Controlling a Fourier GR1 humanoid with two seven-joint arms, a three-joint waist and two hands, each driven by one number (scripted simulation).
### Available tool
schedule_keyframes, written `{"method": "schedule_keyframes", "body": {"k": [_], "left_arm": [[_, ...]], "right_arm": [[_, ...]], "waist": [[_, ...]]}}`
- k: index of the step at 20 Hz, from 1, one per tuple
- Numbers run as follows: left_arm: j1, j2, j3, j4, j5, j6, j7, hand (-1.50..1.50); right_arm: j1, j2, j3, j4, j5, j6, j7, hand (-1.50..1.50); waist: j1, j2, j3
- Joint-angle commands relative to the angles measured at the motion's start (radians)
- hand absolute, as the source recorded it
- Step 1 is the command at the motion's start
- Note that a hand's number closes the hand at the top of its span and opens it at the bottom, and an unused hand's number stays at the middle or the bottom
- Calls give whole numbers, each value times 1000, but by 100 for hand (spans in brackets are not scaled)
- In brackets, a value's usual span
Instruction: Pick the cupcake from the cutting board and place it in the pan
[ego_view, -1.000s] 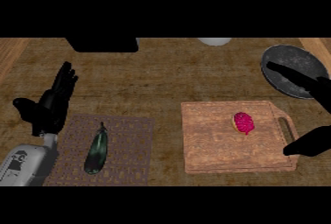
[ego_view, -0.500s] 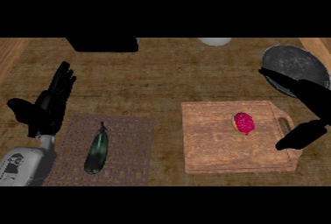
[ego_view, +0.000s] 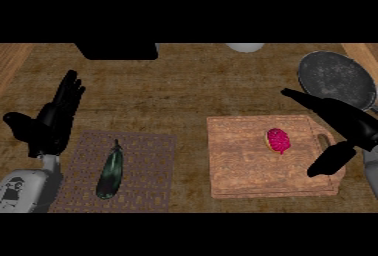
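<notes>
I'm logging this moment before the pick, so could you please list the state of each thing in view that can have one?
cupcake: sitting on the cutting board, not held.
cutting board: flat on the counter, bearing only the cupcake.
pan: empty.
right hand: open, over the board's right edge, apart from the cupcake.
left hand: open, resting at the left, fingers up.
eggplant: lying on the mat.

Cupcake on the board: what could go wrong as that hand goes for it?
The cupcake sits upright on the cutting board, so the open right hand might nudge it and tip it over. The pan sits just behind that hand, so the lift could bump its rim.
</notes>
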Motion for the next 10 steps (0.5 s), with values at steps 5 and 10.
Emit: {"method": "schedule_keyframes", "body": {"k": [5, 10], "left_arm": [[8, -28, 26, -22, -33, -11, 23, 0], [27, -49, 34, -1, -46, -38, -15, 0]], "right_arm": [[-11, 75, 68, 3, 162, 22, 63, -150], [-22, 50, 62, 125, 265, 16, -38, -150]], "waist": [[0, 0, 0], [2, 1, 0]]}}
